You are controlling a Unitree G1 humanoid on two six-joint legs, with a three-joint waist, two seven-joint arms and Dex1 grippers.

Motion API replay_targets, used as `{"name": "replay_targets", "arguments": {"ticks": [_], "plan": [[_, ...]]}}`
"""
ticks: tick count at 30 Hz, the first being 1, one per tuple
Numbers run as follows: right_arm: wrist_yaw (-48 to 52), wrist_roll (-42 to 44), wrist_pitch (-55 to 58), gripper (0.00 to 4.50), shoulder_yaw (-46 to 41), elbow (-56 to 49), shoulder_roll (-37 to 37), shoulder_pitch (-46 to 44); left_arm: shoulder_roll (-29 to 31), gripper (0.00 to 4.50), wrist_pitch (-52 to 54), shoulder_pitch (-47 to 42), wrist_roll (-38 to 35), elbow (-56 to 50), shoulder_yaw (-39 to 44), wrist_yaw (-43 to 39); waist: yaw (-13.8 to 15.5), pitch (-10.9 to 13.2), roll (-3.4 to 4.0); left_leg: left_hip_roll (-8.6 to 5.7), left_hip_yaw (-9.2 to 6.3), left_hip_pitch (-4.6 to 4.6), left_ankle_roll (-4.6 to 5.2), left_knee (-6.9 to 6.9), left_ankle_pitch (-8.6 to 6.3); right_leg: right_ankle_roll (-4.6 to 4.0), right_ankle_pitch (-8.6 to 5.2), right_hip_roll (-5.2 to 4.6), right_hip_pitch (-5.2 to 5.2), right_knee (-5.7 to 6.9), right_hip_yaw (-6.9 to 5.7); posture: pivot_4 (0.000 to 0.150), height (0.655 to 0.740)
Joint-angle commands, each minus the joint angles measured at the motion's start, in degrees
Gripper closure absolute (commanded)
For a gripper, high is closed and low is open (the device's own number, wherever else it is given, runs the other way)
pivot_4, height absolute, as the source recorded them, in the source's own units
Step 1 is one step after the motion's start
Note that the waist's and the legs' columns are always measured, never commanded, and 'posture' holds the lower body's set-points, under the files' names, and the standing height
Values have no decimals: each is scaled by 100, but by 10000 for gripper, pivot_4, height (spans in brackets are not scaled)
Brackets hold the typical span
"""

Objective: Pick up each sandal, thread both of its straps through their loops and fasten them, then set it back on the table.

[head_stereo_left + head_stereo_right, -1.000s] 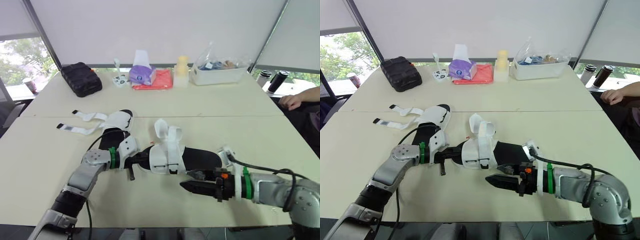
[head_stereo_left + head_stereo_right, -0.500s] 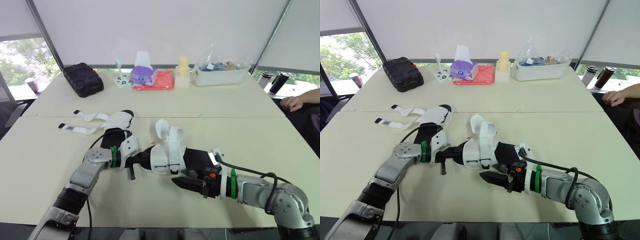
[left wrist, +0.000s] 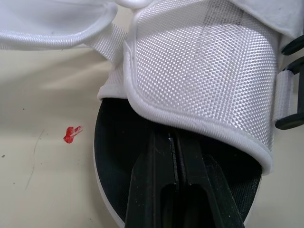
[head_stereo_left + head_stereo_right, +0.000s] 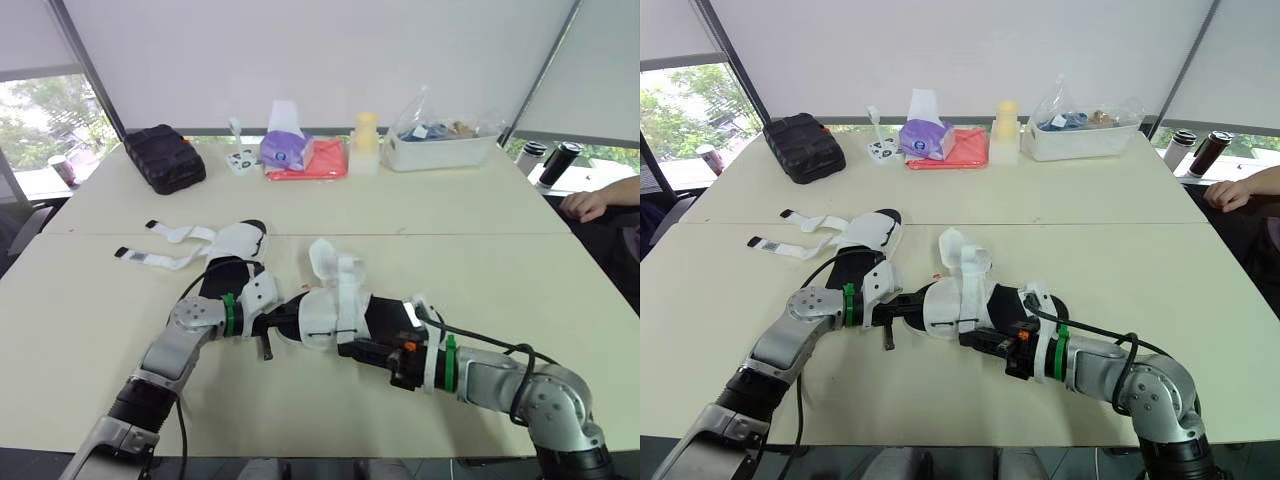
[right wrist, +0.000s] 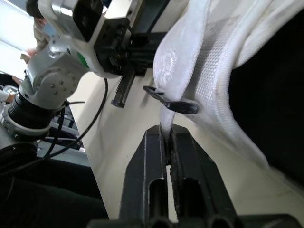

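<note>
The right gripper (image 4: pixel 350 347) slid in to the sandal (image 4: pixel 335 312) mid-table (image 4: pixel 90 330) and pinched its strap (image 5: pixel 176 66) below the loop (image 5: pixel 172 103), the left gripper (image 4: pixel 292 321) still tucked under the upper, so the strap looked ready to pull through.

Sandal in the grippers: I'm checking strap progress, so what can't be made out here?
- Left gripper tips: left wrist view, hidden under the sandal's mesh upper.
- Strap end: right wrist view, hidden between the right gripper's fingers.
- Other sandal's loops: eye views, too small.
</note>
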Motion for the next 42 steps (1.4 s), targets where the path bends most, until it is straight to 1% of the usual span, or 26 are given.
{"name": "replay_targets", "arguments": {"ticks": [1,6,11,16,21,23,26,30,35,39,42], "plan": [[223,149,126,44743,54,-254,-258,135,-3,45000,135,129,200,186,-183,23,4,0,0,0,0,0,0,-1,0,0,0,0,0,-1,0,1500,7400],[675,284,335,44743,240,-654,-899,609,-25,45000,118,105,207,213,-197,22,8,0,0,-2,-1,-1,0,-6,0,0,0,-2,5,-15,-1,1500,7400],[1179,802,479,44743,187,-1230,-1551,1294,-36,45000,104,70,212,270,-219,-22,12,-1,0,-2,-2,2,0,-8,0,1,0,-1,12,-24,-2,1500,7400],[1220,1191,368,44743,112,-1406,-1765,1551,-80,45000,80,-29,234,385,-282,-118,25,-3,-2,-2,-2,4,0,-8,0,2,1,-1,17,-27,-3,1500,7400],[871,1912,118,44743,7,-1500,-1714,1572,-103,45000,34,-124,260,512,-300,-193,36,-3,-3,-2,-6,-2,0,-11,0,3,1,-2,20,-44,-9,1500,7400],[582,2530,-180,44743,-133,-1440,-1693,1344,-107,45000,4,-161,270,576,-302,-220,25,-3,-3,-2,-6,-2,0,-11,0,3,1,-3,20,-45,-10,1500,7400],[-13,3574,-709,44743,-264,-1065,-1737,684,-121,45000,-35,-184,286,636,-304,-226,9,-3,-3,-2,-6,1,0,-12,0,4,2,-4,22,-45,-9,1500,7400],[-565,4280,-1078,44743,-68,-325,-1617,-210,-164,45000,-74,-193,302,675,-300,-197,20,-2,-4,0,-5,3,0,-11,0,3,2,-2,23,-46,-9,1500,7400],[-1123,4377,-1236,44743,245,842,-1129,-1019,-209,45000,-93,-150,308,643,-259,-111,20,-2,-4,0,-9,-6,0,-15,0,3,2,-6,16,-47,-11,1500,7400],[-1605,3927,-1331,44743,282,1932,-681,-1420,-185,45000,-26,-17,288,479,-210,-13,12,-3,-3,-3,-6,-6,0,-15,0,3,3,-22,16,-47,-11,1500,7400],[-1789,3730,-1316,44743,163,2311,-470,-1510,-140,45000,17,91,274,352,-190,44,13,-5,0,-4,-5,-5,0,-15,0,3,3,-30,15,-46,-11,1500,7400]]}}
